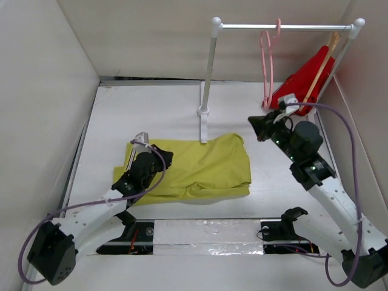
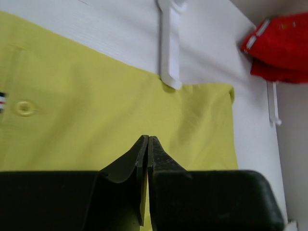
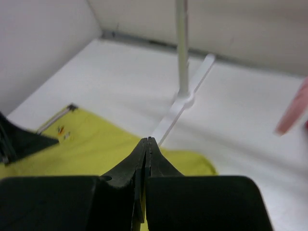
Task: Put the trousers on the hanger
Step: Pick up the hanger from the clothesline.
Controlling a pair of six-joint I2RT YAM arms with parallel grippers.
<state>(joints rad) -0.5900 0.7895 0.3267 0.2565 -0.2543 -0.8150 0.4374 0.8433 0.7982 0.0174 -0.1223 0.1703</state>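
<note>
The yellow-green trousers (image 1: 206,167) lie folded flat on the white table, one edge under the rack's foot. They also show in the left wrist view (image 2: 120,110), with a button and a bit of striped lining at the left, and in the right wrist view (image 3: 96,149). The pink hanger (image 1: 265,66) hangs by its hook on the rail at the back right; a pink blur (image 3: 293,113) is its edge. My left gripper (image 1: 165,156) (image 2: 147,139) is shut and empty over the trousers' left part. My right gripper (image 1: 254,127) (image 3: 149,140) is shut and empty, raised right of the trousers, below the hanger.
A white clothes rack with rail (image 1: 285,26), post (image 1: 208,79) and floor foot (image 2: 166,48) stands at the back. A red garment (image 1: 300,82) hangs on a tan wooden hanger (image 1: 321,63) at the rail's right end. White walls close in on three sides.
</note>
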